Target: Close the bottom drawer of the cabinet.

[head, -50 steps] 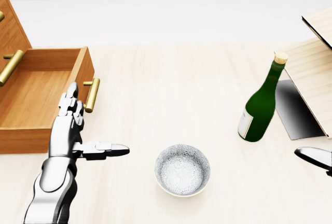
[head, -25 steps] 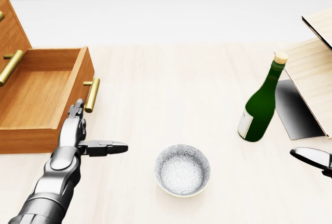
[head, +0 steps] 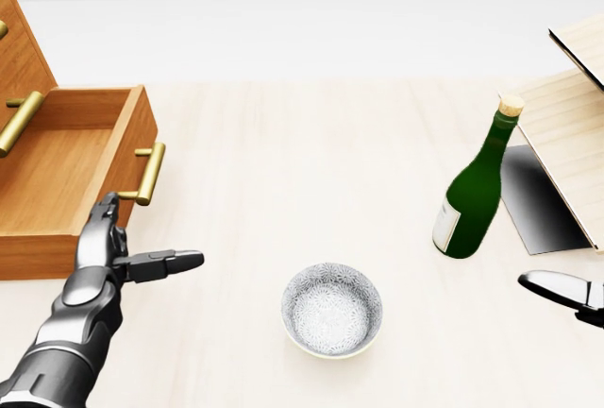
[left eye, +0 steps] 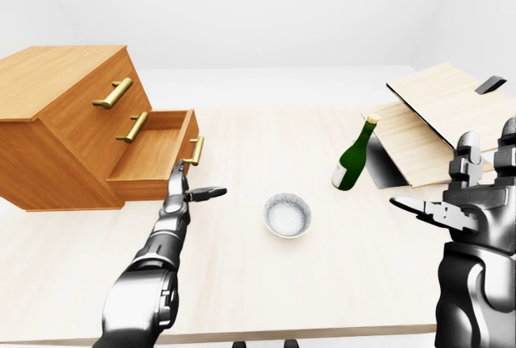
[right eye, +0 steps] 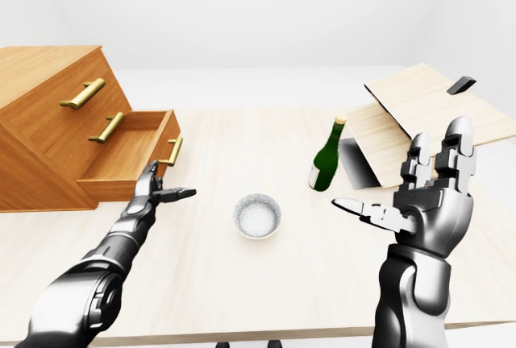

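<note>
1. Pushed further in than half a second ago: bottom drawer [head: 57,177] of the cabinet [left eye: 60,126], its brass bar handle [head: 143,174] now further left in the head view, left hand [head: 106,249] shifted left with it.
2. Still part-way out, at the left of the worktop [head: 311,162]; a shallow wooden tray, warm orange-brown grain, bare inside.
3. Boxy cabinet of the same wood, slanted face, two more brass bar handles above the drawer.
4. Left hand open, metallic grey, fingers stretched toward the drawer face just below the handle, thumb jutting right; contact with the wood impossible to tell.
5. Right hand [right eye: 423,199] raised at the right of the right-eye view, fingers spread and upright, thumb out to the left, holding nothing.
6. Near mid-worktop, a round bowl [head: 332,309] with a fine grey speckled pattern.
7. To its right, well apart, a glossy dark-green bottle [head: 477,186], leaning, cork stopper and pale label.
8. Beyond the bottle, a pale wooden box [left eye: 435,126] of flat boards with dark edges and a shadowed opening.
</note>
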{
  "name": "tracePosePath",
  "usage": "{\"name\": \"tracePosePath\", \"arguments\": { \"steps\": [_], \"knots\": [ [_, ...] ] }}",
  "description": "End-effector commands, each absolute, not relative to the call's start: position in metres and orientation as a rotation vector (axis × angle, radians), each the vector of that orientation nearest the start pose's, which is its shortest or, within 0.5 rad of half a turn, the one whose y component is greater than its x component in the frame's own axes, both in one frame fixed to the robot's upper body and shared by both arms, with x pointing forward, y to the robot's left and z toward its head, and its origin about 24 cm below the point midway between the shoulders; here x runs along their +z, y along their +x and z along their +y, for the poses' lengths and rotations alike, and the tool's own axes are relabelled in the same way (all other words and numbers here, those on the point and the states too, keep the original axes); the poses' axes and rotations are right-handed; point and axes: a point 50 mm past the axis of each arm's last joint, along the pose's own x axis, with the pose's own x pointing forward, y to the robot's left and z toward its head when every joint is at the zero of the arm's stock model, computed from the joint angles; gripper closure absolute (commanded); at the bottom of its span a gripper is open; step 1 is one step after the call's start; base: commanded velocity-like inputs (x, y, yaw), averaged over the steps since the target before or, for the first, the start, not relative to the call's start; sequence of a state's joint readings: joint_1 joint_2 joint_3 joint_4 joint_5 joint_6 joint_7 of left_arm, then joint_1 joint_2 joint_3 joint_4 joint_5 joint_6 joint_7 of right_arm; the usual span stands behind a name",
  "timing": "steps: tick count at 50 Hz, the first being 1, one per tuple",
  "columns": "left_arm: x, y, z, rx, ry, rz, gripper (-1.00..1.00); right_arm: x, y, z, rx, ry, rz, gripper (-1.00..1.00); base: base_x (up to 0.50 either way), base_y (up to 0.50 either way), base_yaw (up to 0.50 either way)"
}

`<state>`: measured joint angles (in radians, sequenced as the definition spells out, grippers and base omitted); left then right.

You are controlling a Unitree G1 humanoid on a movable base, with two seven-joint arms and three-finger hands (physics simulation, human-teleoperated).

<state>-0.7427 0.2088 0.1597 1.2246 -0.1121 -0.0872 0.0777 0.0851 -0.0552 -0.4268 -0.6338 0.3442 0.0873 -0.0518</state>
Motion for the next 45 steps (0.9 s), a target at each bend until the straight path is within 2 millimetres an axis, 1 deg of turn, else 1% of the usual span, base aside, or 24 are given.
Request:
{"name": "tracePosePath", "arguments": {
  "steps": [1, 7, 15, 16, 26, 35, 40, 43, 45],
  "knots": [
    [0.024, 0.356, 0.234, 0.337, -0.048, 0.35, -1.0, 0.165, 0.19, -0.244, -0.347, 0.144, -0.527, -1.0, 0.0, 0.0, 0.0],
    [0.028, 0.357, 0.24, 0.363, -0.062, 0.339, -1.0, 0.164, 0.191, -0.244, -0.347, 0.144, -0.525, -1.0, 0.0, 0.0, 0.0],
    [0.027, 0.355, 0.247, 0.404, -0.065, 0.345, -1.0, 0.163, 0.191, -0.244, -0.347, 0.145, -0.521, -1.0, 0.0, 0.0, 0.0],
    [0.027, 0.354, 0.249, 0.434, -0.041, 0.351, -1.0, 0.164, 0.19, -0.244, -0.347, 0.145, -0.523, -1.0, 0.0, 0.0, 0.0],
    [0.021, 0.347, 0.259, 0.525, -0.005, 0.38, -1.0, 0.163, 0.19, -0.245, -0.348, 0.147, -0.518, -1.0, 0.0, 0.0, 0.0],
    [0.02, 0.342, 0.267, 0.58, -0.018, 0.389, -1.0, 0.162, 0.19, -0.245, -0.348, 0.149, -0.514, -1.0, 0.0, 0.0, 0.0],
    [0.016, 0.34, 0.268, 0.599, -0.023, 0.401, -1.0, 0.161, 0.191, -0.245, -0.347, 0.149, -0.511, -1.0, 0.0, 0.0, 0.0],
    [0.016, 0.338, 0.271, 0.623, -0.031, 0.402, -1.0, 0.161, 0.191, -0.245, -0.347, 0.15, -0.512, -1.0, 0.0, 0.0, 0.0],
    [0.018, 0.336, 0.277, 0.674, -0.042, 0.395, -1.0, 0.161, 0.191, -0.245, -0.346, 0.151, -0.509, -1.0, 0.0, 0.0, 0.0]
  ]
}}
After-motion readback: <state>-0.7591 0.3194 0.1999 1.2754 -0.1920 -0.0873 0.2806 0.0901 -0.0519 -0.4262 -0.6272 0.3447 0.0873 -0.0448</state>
